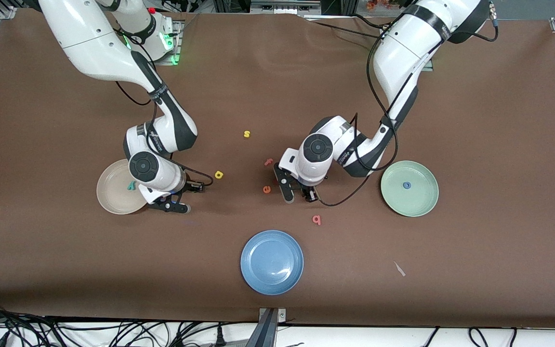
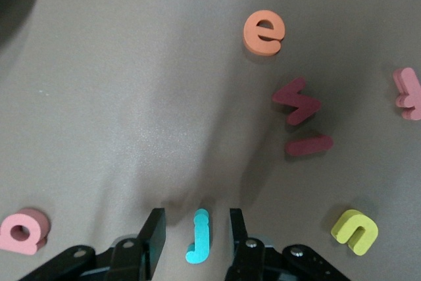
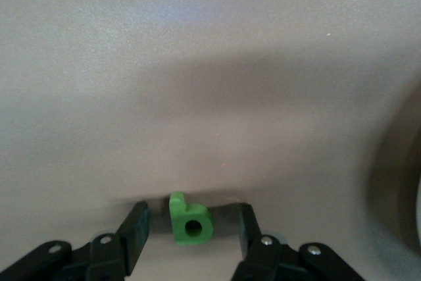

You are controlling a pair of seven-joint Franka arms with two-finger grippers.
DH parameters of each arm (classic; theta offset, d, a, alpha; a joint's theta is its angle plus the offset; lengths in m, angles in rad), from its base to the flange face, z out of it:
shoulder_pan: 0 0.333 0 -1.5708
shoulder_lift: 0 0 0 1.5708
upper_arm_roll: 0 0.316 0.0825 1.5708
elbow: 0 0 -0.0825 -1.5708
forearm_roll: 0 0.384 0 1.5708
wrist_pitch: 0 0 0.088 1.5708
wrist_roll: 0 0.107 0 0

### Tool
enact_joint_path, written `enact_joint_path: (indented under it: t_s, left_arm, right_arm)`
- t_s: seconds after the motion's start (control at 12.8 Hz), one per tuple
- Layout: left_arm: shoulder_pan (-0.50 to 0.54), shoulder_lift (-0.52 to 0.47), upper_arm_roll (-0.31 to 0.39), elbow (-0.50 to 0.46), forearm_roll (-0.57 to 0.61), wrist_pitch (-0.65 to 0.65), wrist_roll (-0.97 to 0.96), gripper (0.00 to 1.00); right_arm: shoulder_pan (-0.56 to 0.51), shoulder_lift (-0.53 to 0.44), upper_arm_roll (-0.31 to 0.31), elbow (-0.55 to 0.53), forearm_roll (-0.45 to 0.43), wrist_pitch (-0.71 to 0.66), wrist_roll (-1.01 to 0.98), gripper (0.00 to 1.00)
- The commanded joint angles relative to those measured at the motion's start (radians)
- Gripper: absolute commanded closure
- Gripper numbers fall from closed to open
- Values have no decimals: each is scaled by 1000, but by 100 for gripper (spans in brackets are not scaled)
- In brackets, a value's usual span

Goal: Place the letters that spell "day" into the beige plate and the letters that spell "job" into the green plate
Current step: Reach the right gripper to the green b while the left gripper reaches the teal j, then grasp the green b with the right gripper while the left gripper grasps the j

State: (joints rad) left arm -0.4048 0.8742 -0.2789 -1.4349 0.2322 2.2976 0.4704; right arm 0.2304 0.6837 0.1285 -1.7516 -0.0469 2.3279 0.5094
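Observation:
The teal "j" lies flat on the table between the fingers of my left gripper, which is open with a gap on each side. The bright green "d" lies between the fingers of my open right gripper, untouched. In the front view the left gripper is low beside the orange "e", and the right gripper is beside the beige plate. That plate holds the teal "y". The blue "o" lies in the green plate. The yellow "a" and pink "b" lie on the table.
A blue plate sits near the front edge. A yellow "s" and a pink "f" lie mid-table. Close to the left gripper are dark red pieces and a yellow "u".

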Motion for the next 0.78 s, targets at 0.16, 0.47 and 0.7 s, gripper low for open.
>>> enact_joint_path:
  t_s: [0.16, 0.47, 0.7]
  left_arm:
    - [-5, 5, 1, 8, 30, -14, 10, 55]
    - [-5, 2, 3, 1, 30, -46, 14, 69]
    - [-3, 2, 1, 2, 29, -46, 14, 100]
  right_arm:
    - [4, -1, -1, 0, 15, -5, -5, 57]
    - [4, -1, -1, 0, 15, -4, -5, 65]
    - [3, -1, -1, 0, 15, -4, -3, 69]
